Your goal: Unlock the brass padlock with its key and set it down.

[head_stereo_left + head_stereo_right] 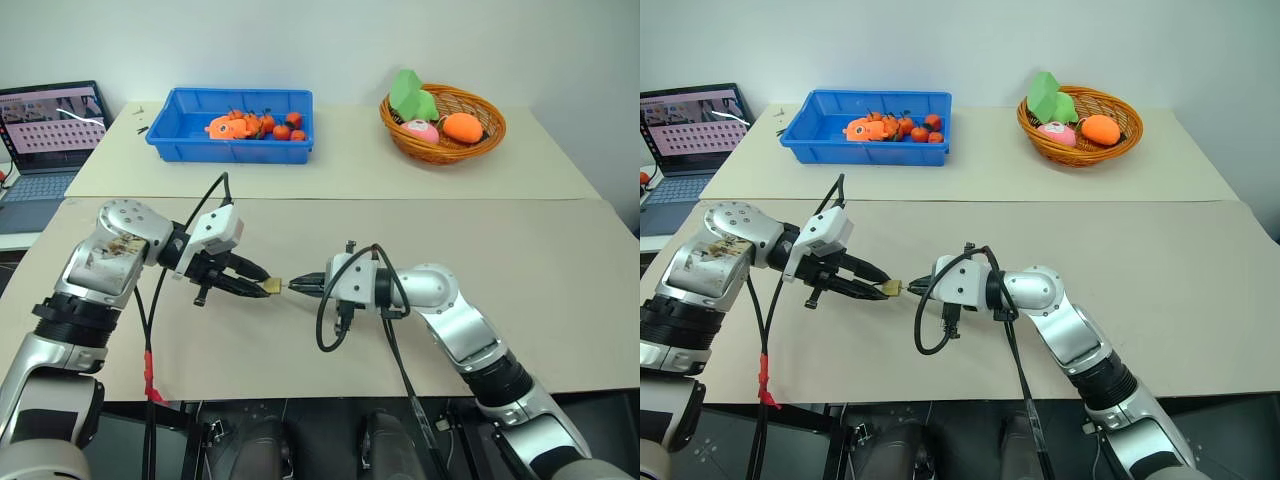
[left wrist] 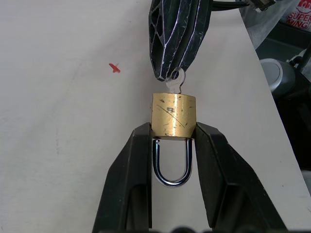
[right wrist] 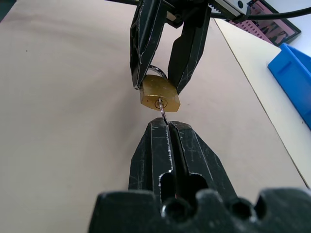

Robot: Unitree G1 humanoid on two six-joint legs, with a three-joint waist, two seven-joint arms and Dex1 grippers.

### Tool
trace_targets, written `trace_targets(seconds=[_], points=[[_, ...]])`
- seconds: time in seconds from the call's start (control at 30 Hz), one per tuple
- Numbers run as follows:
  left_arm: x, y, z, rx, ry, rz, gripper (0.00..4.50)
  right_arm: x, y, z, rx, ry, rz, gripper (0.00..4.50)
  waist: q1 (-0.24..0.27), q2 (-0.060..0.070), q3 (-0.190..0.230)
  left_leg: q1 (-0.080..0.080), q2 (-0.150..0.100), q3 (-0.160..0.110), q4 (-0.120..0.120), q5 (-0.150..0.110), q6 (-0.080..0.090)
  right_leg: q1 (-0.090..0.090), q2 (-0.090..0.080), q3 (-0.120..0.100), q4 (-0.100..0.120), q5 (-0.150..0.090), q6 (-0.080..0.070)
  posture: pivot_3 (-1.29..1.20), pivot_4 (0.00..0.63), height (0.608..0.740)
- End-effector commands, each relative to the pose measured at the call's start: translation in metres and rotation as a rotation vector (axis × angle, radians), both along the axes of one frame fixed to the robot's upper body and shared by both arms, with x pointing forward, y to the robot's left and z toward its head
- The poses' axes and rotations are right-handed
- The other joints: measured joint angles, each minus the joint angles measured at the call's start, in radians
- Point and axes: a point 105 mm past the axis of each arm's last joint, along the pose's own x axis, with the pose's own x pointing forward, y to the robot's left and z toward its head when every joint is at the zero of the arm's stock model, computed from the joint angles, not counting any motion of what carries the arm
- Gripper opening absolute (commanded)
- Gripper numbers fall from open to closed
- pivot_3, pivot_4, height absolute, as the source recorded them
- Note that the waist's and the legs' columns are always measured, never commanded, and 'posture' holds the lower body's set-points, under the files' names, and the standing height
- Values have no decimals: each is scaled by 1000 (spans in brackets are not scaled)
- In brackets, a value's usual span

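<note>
The brass padlock [image 2: 174,114] hangs above the table [image 1: 560,290], pinched by its body between my left gripper's [image 2: 172,138] fingers, shackle pointing back toward that wrist. My right gripper [image 3: 167,125], fingers pressed together, grips the key [image 2: 175,80] seated in the keyhole.

My near table [image 1: 560,290], covered in beige, carries only a tiny red speck [image 2: 114,67] on its surface, while the far table [image 1: 350,165] behind it bears a blue bin [image 1: 230,125] toward its left end and a wicker basket [image 1: 443,125] toward its right end.
</note>
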Motion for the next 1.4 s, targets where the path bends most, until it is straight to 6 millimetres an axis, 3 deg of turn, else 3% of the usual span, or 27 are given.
trace_targets(seconds=[0.03,0.37,0.6,0.7,0.8,1.07,1.2,1.4], points=[[1,0,16,-13,-77,6,768,-14,8,15,43,-21,69,85,0,0,0,0,0,0,0,0,0,0,0,0,0,0,0,0,150,664],[3,-1,17,-15,-79,9,768,-3,0,16,-84,-483,29,85,0,0,0,0,0,0,0,0,0,0,0,0,0,0,0,0,150,664],[2,-1,17,-13,-79,13,768,2,-3,13,-93,-622,8,85,0,0,0,0,0,0,0,0,0,0,0,0,0,0,0,0,150,664],[3,0,17,-13,-80,14,768,4,-4,14,-73,-614,-3,841,0,0,0,0,0,0,0,0,0,0,0,0,0,0,0,0,150,664],[3,0,18,-14,-81,15,768,4,-2,16,-70,-629,-6,1937,0,0,0,0,0,0,0,0,0,0,0,0,0,0,0,0,150,664],[3,0,18,-14,-83,18,768,6,-6,17,-78,-660,-9,1937,0,0,0,0,0,0,0,0,0,0,0,0,0,0,0,0,150,664],[3,1,18,-13,-84,21,768,-2,0,29,-73,-873,34,1937,-1,0,0,0,0,0,0,0,0,-1,0,0,1,0,0,0,150,664],[4,1,19,-13,-85,22,768,-4,0,27,-94,-1043,84,1937,-1,0,0,-1,0,0,0,0,-1,-2,0,0,1,-1,-1,0,150,664]])
